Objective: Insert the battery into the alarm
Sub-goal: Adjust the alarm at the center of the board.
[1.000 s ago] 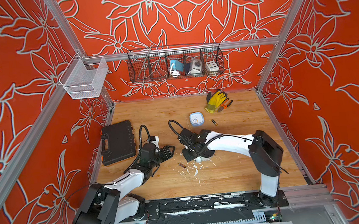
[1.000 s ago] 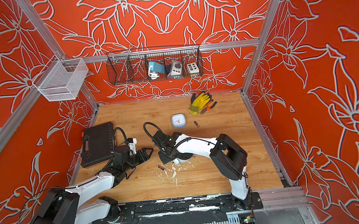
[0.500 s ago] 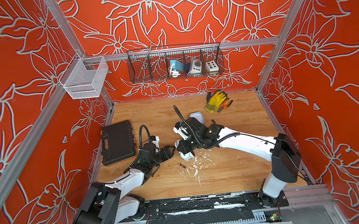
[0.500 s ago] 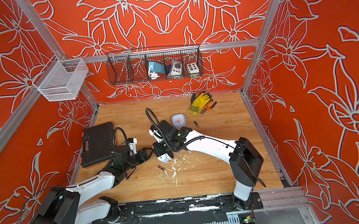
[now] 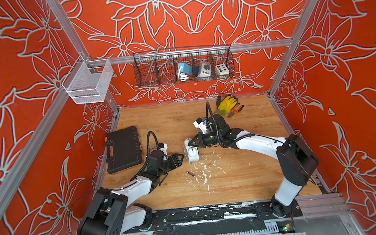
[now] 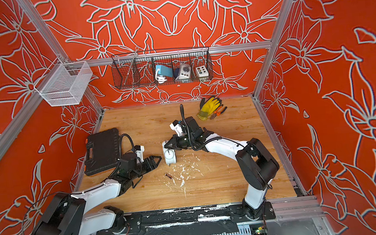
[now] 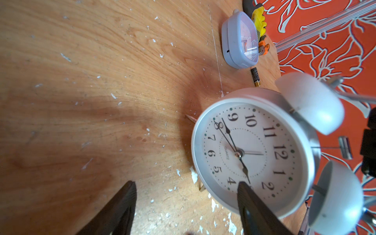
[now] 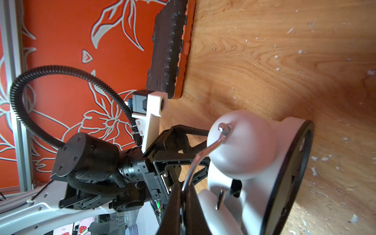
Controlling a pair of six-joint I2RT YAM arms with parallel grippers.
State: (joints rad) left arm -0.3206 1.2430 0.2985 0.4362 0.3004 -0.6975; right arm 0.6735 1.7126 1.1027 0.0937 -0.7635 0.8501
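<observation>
- Red walls with pale flower outlines enclose a wooden bench (image 5: 247,183) flecked with white chips.
- A white twin-bell alarm clock (image 5: 191,154) is near the bench's middle, its dial turned to the left.
- The right fingers (image 8: 173,207) are pressed together on the clock's thin wire handle (image 8: 221,133), pinching it.
- The left fingers (image 7: 256,211) are spread wide and hold nothing. They sit just left of the clock, facing its dial. One tip overlaps the rim in the left wrist view; whether it touches, I cannot tell.
- A battery (image 5: 190,173) lies loose on the bench, just on the near side of the clock.
- A second battery (image 7: 255,77) lies beside a pale square clock (image 7: 240,39), farther off.
- A black tool case (image 5: 123,149) lies at the left edge.
</observation>
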